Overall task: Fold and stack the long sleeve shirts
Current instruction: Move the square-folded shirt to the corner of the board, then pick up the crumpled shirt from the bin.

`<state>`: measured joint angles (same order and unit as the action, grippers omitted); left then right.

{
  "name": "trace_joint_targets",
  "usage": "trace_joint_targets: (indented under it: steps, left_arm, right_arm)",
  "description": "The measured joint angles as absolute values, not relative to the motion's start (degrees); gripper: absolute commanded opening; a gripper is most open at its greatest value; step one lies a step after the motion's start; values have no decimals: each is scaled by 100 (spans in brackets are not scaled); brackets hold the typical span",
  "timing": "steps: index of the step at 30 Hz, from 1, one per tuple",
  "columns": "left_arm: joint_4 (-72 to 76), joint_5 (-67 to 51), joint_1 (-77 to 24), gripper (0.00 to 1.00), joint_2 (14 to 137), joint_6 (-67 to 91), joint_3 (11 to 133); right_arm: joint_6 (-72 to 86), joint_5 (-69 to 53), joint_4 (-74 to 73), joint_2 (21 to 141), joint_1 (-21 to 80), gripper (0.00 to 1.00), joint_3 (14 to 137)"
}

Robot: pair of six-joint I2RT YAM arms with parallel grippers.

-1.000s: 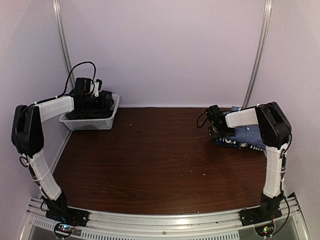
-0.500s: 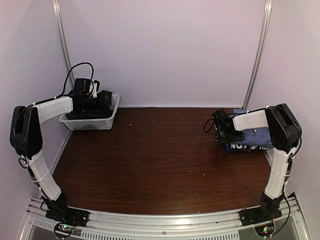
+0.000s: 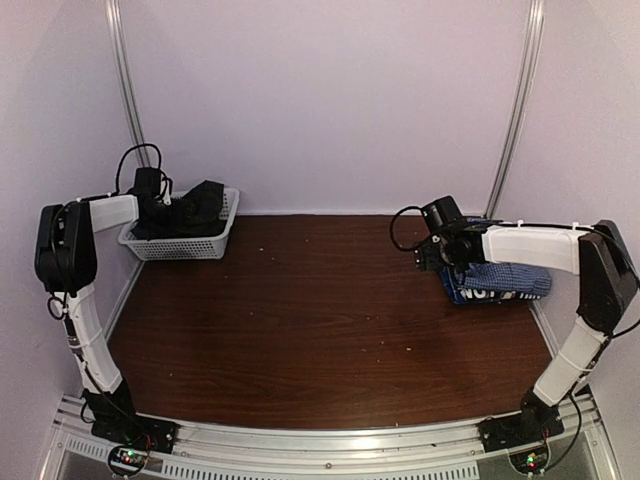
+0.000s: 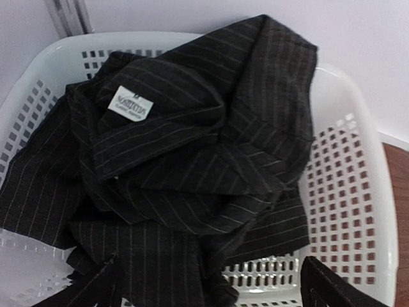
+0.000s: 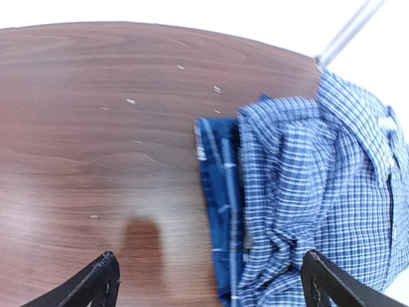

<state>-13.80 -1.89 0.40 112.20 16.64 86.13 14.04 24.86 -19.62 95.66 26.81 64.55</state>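
At the far left corner of the table (image 3: pixel 300 330) your left pincer (image 4: pixel 209 276) hangs over the white mesh basket (image 4: pixel 365 192) with its fingers spread wide and nothing between them. The black pinstriped shirt (image 4: pixel 192 160) lies crumpled inside that basket, one fold riding up over the far rim (a small white neck label (image 4: pixel 131 102) faces up). In the top view the cloth shows as a dark heap, just beside the wrist.

The middle of the table is bare brown wood with a few pale specks.

Your right pincer (image 5: pixel 209 268) is released too. One finger shows over the wood and the other over cloth, at the left side of the stack by the right edge, near the far right corner. There the blue-white checked shirt (image 5: pixel 307 179) lies folded on the navy shirt (image 3: pixel 490 296), whose white lettering shows along the stack's near side.
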Motion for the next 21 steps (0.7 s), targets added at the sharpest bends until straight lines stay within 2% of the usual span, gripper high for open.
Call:
trace_joint_targets:
  steps: [9,12,15,19,21]
  left_arm:
    - [-1667,325,414,97,12932,1614,10302]
    - [-1730,473,408,90,13520,1588,11015]
    - [-1809,497,405,68,13909,1555,11441]
    - [-1815,384,408,27,14086,1505,11655]
    - [-1804,242,408,12,14075,1474,11692]
  right_arm:
    - [1343,2285,-1876,9454,3092,100,6536]
    - [1350,2211,-1865,9454,3129,100,6536]
    - [1367,2167,-1863,9454,3157,100,6534]
    - [1393,2112,-1863,9465,3214,100,6519]
    - [1406,2086,-1863,9485,3240,100,6519]
